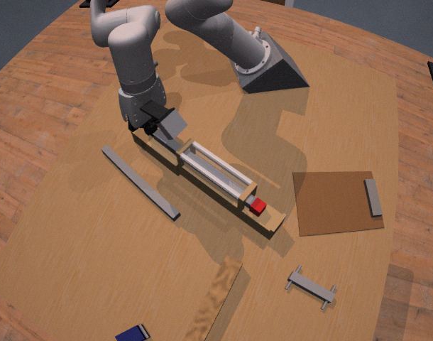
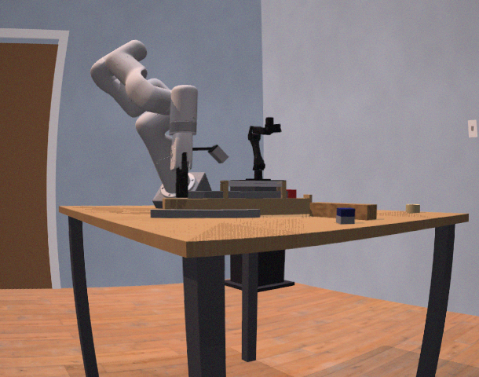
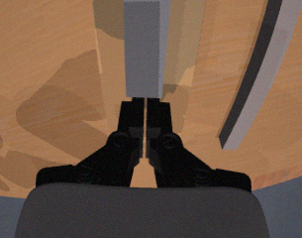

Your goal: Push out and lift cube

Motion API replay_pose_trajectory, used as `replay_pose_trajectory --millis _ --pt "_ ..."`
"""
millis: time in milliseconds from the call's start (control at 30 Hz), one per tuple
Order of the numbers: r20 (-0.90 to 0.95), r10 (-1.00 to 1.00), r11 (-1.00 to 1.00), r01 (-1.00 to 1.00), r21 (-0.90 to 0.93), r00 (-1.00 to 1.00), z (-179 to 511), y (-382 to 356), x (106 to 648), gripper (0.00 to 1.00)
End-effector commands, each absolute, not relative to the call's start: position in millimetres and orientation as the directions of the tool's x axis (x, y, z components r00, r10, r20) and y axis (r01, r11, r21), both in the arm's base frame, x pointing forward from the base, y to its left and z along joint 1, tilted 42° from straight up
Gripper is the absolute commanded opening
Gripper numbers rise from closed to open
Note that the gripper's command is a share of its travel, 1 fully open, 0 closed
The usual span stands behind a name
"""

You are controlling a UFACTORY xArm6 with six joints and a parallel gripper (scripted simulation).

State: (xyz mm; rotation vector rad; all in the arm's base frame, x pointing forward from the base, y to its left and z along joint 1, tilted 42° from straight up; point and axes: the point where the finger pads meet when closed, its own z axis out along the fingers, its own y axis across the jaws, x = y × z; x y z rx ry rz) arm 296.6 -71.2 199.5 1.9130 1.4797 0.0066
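The red cube [image 1: 257,206] sits on the short wooden ledge [image 1: 270,217] just outside the channel's [image 1: 216,172] right end, short of the raised lip. It also shows in the side view [image 2: 291,193]. A grey rod [image 1: 165,141] lies along the channel, and its far tip touches the cube. My gripper [image 1: 147,128] is shut and empty. It stands low at the rod's outer end, outside the channel's left end. In the wrist view my fingertips meet the rod's end [image 3: 143,47].
A long grey bar [image 1: 139,181] lies beside the channel. A brown mat [image 1: 336,202] with a grey block is to the right. A grey piece with pegs [image 1: 311,286], a wooden plank [image 1: 213,297] and a blue block [image 1: 132,334] lie nearer the front.
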Motion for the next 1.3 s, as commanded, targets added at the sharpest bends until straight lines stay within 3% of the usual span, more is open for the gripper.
replay_pose_trajectory --millis 0,567,1267 --pt "-0.4 0.849 -0.095 0.844 0.528 0.346 199 -68 298 0.0" --pt "-0.4 0.849 -0.095 0.844 0.528 0.346 194 -56 302 0.0" --pt "-0.4 0.849 -0.095 0.844 0.528 0.346 247 -20 274 0.0"
